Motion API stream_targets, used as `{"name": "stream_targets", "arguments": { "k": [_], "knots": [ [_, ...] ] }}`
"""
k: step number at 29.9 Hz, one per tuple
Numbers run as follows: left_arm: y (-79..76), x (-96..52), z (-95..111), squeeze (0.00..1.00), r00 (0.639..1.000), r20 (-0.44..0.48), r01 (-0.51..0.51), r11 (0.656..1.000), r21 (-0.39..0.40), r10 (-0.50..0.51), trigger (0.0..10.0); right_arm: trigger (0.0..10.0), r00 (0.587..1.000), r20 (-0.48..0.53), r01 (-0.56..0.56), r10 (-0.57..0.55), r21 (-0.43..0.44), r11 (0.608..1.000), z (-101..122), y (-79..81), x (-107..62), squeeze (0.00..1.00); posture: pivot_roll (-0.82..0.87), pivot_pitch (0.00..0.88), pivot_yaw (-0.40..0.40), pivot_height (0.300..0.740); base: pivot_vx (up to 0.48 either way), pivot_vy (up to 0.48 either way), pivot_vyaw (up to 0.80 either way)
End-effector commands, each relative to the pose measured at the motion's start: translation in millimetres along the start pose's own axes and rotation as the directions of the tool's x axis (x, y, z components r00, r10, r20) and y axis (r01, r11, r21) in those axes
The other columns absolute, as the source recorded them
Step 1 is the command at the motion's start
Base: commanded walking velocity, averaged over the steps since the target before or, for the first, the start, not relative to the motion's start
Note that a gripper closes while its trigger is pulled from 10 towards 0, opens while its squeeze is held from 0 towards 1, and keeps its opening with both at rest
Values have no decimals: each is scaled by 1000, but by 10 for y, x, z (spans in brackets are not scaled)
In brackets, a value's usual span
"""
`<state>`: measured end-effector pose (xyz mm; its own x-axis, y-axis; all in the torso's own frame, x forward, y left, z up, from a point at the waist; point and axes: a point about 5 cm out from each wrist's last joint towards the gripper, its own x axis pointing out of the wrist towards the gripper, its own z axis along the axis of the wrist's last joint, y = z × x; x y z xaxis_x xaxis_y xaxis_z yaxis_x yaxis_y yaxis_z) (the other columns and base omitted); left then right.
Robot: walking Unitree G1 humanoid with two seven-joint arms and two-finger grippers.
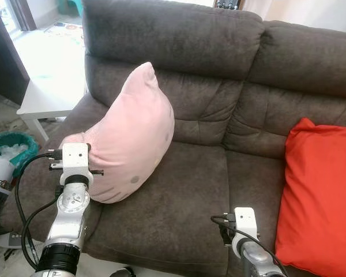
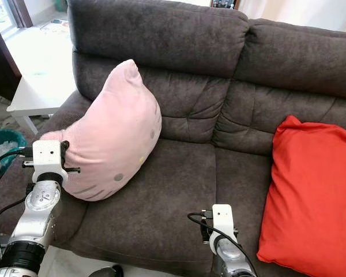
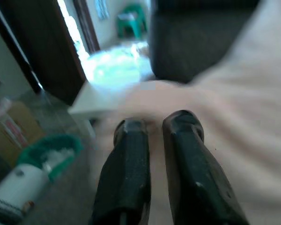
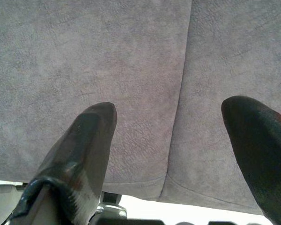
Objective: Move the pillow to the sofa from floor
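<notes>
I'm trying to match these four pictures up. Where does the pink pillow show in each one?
Left eye view: pink pillow left of centre, on the sofa's left seat.
Right eye view: left of centre, same seat.
Left wrist view: blurred pink around the left gripper.
Right wrist view: not in it.
Shared landmark: the grey-brown sofa.

The two head cameras look forward and down from above the near edge of the sofa (image 1: 190, 190), taking in both seat cushions and the backrest; they share nearly the whole scene, the right eye's frame sitting slightly further right. The left wrist camera looks along its fingers (image 3: 131, 164) at the pink pillow (image 3: 234, 126), very close and blurred, with the white table (image 3: 98, 101) and a doorway far off on the left. The right wrist camera faces the sofa seat close up, over the seam between cushions.
</notes>
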<state>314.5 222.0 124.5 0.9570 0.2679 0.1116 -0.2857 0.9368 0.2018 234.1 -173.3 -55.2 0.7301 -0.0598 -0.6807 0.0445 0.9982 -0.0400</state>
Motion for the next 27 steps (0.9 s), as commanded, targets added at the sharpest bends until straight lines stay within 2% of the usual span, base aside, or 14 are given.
{"name": "stream_targets", "arguments": {
  "k": [1,8,13,16,18,19,21,27],
  "knots": [
    [13,49,181,1000,997,80,-11,1000,17,9,10000,10000,1000,-12,14,-13,7,1000,-59,-54,-17,0,192,75,-132,740,0,0,0],
    [19,59,313,1000,990,141,-5,998,70,-5,10000,10000,1000,-15,15,-15,10,1000,-80,-55,-23,0,193,82,-129,740,0,0,0],
    [3,-2,355,1000,985,172,0,994,111,-20,10000,10000,1000,-15,18,-18,20,1000,-88,-57,-26,0,196,83,-126,740,0,0,0],
    [-77,-79,342,1000,981,181,37,989,140,-63,10000,10000,1000,-12,20,-20,36,999,-90,-59,-27,0,199,85,-122,740,0,0,0],
    [-199,-212,233,1000,977,167,98,974,204,-133,10000,10000,1000,-9,27,-26,82,996,-99,-66,-31,0,199,85,-118,740,0,0,0],
    [-223,-281,161,0,980,146,102,974,203,-133,10000,10000,999,-12,33,-32,104,994,-110,-79,-35,0,193,85,-115,740,0,0,0],
    [-235,-404,72,0,987,116,87,980,179,-108,10000,10000,999,-18,50,-48,147,988,-141,-112,-45,0,190,87,-114,740,0,0,0],
    [-239,-486,62,0,989,100,84,977,194,-105,10000,10000,996,-12,84,-83,237,968,-180,-181,-65,0,208,89,-108,740,0,0,0]
  ]
}}
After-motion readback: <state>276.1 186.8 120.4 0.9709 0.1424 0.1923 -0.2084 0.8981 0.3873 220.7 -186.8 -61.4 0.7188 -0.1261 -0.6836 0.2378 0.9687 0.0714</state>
